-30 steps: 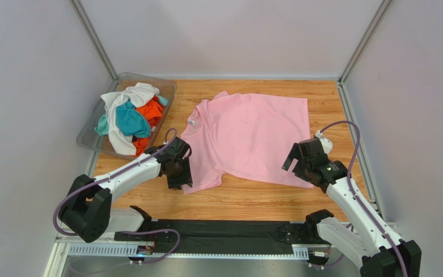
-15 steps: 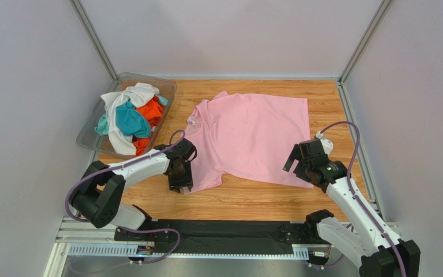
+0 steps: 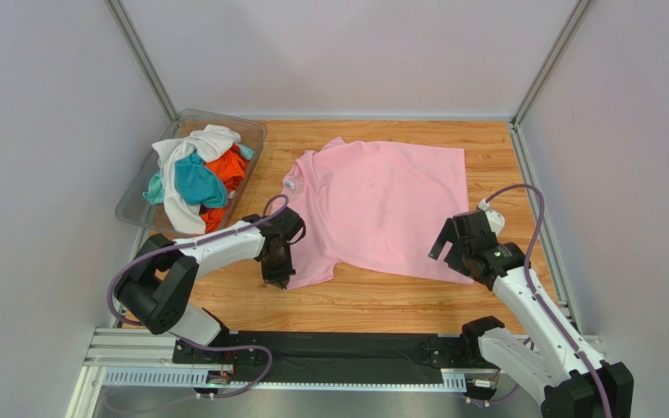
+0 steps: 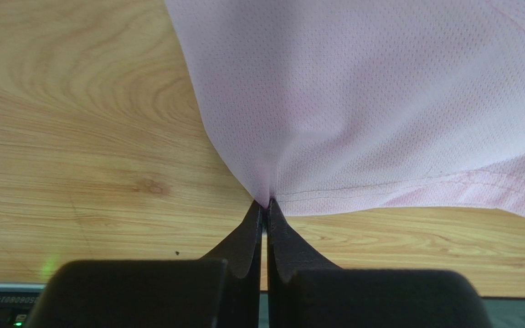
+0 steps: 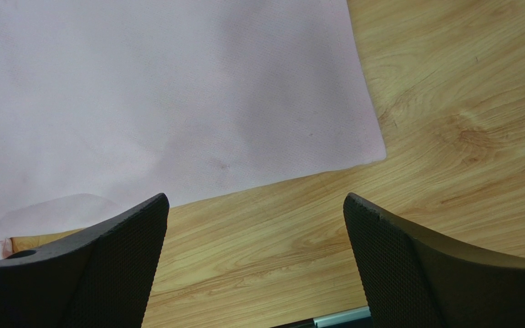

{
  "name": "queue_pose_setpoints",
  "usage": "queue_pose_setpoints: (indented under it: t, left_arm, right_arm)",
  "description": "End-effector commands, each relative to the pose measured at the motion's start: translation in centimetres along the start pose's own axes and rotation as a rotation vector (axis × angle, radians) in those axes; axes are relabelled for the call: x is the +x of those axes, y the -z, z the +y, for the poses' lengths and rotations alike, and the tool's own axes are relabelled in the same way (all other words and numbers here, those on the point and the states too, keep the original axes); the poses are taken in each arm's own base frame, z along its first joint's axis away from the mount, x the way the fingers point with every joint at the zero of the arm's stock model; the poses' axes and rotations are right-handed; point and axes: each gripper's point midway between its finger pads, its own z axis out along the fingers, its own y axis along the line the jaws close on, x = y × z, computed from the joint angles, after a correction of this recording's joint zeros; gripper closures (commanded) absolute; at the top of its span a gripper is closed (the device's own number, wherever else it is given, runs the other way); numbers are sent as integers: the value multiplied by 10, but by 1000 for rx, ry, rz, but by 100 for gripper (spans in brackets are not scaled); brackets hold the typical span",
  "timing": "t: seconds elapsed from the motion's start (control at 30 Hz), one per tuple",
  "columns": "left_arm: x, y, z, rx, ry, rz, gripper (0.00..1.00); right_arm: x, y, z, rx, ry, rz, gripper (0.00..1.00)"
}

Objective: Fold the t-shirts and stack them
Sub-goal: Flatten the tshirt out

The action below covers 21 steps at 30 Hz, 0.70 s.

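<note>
A wooden tabletop [image 3: 382, 300] stands between grey walls [image 3: 50, 131]. The left hand [image 4: 266, 205] pinches the pink t-shirt [image 3: 382, 196]; the right hand [image 5: 255, 199] is wide open, empty. The other t-shirts [image 3: 191, 174] hide one another.

Left arm [image 3: 223, 247] stretched low, jaws pinched tight; right arm [image 3: 534, 300] jaws spread wide

Wooden table [image 3: 382, 300], pale plank grain, knots visible close up. Clear plastic bin [image 3: 225, 117] at far left corner of table, set at slant, near end reaching table's left edge. Grey wall panels [image 3: 347, 52] on three sides. Metal posts [image 3: 142, 59] rising in both back corners. Black strip [image 3: 338, 353] along table's near edge, slotted metal rail [image 3: 137, 376] just below.
</note>
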Motion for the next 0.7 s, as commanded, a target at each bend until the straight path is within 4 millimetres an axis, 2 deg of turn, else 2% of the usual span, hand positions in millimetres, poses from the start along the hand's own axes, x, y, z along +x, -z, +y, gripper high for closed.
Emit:
queue_pose_setpoints:
  t: [0.0,0.2,0.4,0.47,0.67]
  left_arm:
    - [-25,2,21,-114,23,-129,100]
    - [-45,9,40,-131,75,-177,100]
    - [-48,11,51,-137,87,-221,100]
    - [-47,10,55,-146,95,-222,100]
    - [-46,5,48,-102,79,-206,100]
  right_arm:
    - [6,0,-6,24,-38,23,0]
    - [25,-8,-14,63,-122,79,0]
    - [45,-22,-35,162,-261,117,0]
    - [44,-25,-38,173,-292,112,1]
    - [53,-27,-36,151,-313,134,13]
